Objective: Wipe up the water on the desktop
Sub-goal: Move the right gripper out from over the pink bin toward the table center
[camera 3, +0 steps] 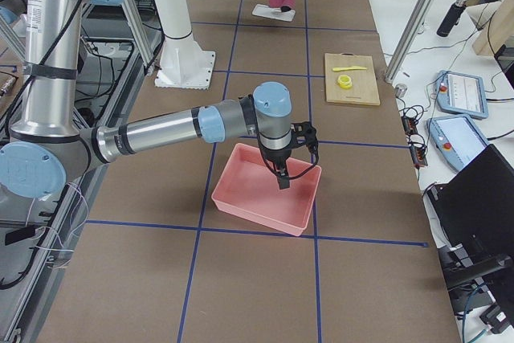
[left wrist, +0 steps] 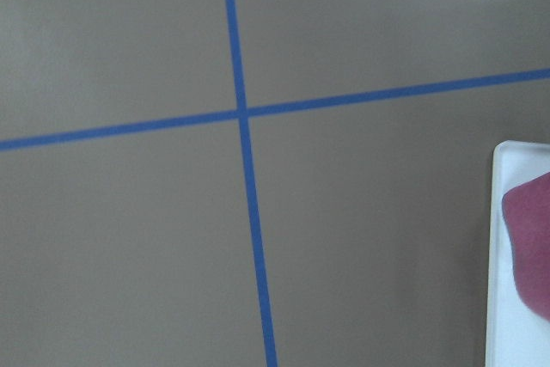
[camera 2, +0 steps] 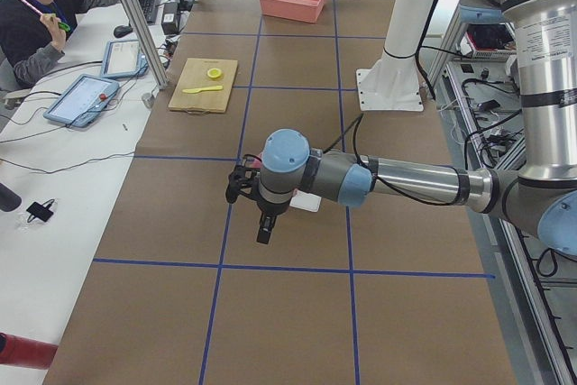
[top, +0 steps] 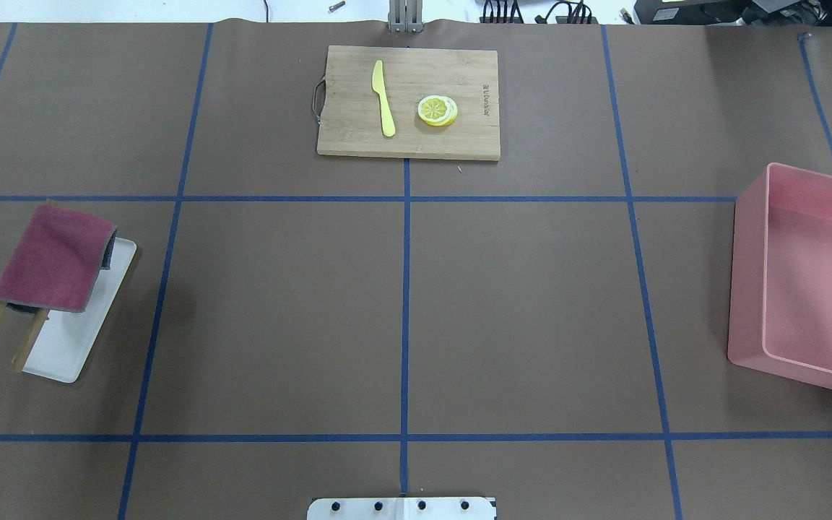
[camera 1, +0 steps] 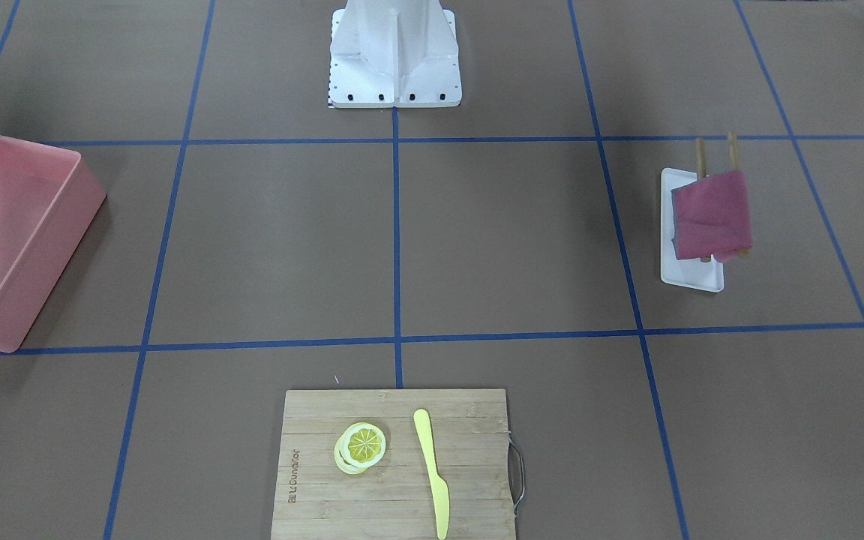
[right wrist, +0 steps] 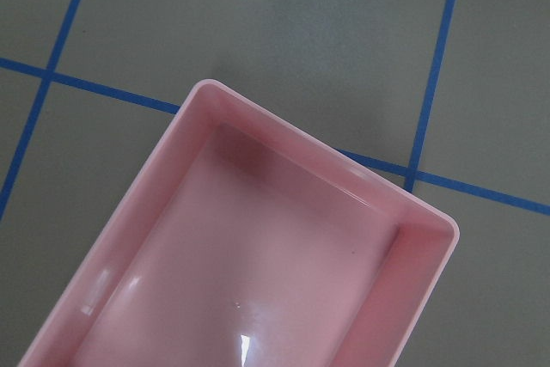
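Note:
The brown desktop (top: 517, 310) with blue tape lines shows no water that I can make out. A dark red cloth (top: 51, 256) hangs over a wooden rack on a white tray (top: 76, 339) at the left side; it also shows in the front view (camera 1: 711, 214) and at the edge of the left wrist view (left wrist: 533, 238). My left gripper (camera 2: 264, 232) hovers above the table near that tray. My right gripper (camera 3: 281, 181) hovers over the pink tub (camera 3: 265, 190). Both show only in the side views, so I cannot tell if they are open or shut.
The pink tub (top: 813, 282) stands at the right edge and fills the right wrist view (right wrist: 258, 281). A bamboo cutting board (top: 409, 101) at the far middle carries a yellow knife (top: 383, 108) and lemon slices (top: 438, 110). An operator (camera 2: 36, 6) sits beyond the far edge.

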Motion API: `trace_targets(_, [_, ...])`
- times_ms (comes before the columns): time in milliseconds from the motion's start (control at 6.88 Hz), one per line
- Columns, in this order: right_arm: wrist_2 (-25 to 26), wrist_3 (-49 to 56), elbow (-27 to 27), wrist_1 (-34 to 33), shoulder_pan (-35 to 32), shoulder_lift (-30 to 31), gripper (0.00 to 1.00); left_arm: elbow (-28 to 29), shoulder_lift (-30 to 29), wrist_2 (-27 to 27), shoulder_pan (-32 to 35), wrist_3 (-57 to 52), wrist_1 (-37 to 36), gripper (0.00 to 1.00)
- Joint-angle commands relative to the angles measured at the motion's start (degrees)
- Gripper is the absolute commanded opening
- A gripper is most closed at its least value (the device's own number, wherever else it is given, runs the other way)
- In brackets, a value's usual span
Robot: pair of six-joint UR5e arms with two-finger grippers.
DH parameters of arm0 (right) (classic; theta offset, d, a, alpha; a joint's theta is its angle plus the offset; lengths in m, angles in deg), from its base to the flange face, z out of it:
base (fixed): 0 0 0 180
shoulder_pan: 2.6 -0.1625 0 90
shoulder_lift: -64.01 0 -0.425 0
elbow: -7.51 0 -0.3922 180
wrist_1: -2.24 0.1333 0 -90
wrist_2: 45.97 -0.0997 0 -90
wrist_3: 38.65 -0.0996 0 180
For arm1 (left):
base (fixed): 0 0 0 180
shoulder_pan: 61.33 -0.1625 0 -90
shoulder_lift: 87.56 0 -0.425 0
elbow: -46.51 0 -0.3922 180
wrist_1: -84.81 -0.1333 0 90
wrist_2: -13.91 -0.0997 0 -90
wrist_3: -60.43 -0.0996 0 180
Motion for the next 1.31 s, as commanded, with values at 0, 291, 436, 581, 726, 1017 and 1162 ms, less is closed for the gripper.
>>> trace_targets(0, [-0.5,-0.6,-0.5,2.3,-0.1,0.3,1.00,1.9,-0.9,3.1,-0.1,-0.8,7.3,0.99])
trace_targets(291, [0.0,-22.9,-2.0,9.9,8.1,-0.8,1.00,0.9,-1.0,4.3,-2.7,9.6,14.5,0.99])
trace_targets(436, [4.9,-37.4,-2.1,15.5,14.4,-2.4,1.00,1.5,-0.8,3.6,-7.6,17.5,19.4,0.99])
trace_targets(581, [10.6,-46.0,-2.5,15.9,21.2,-5.0,1.00,1.9,-1.1,3.3,-13.3,24.2,22.1,0.99])
trace_targets(726, [13.8,-51.5,-2.7,15.9,25.6,-6.7,1.00,2.7,-1.6,2.2,-17.2,27.6,24.7,0.98])
trace_targets(1017, [16.0,-54.8,-4.2,15.6,29.6,-7.7,1.00,7.2,-5.6,-2.6,-25.6,37.8,32.2,0.80])
trace_targets(1162, [16.0,-54.9,-4.6,15.5,29.7,-7.8,1.00,11.4,-8.7,-2.9,-26.8,39.5,34.8,0.61])
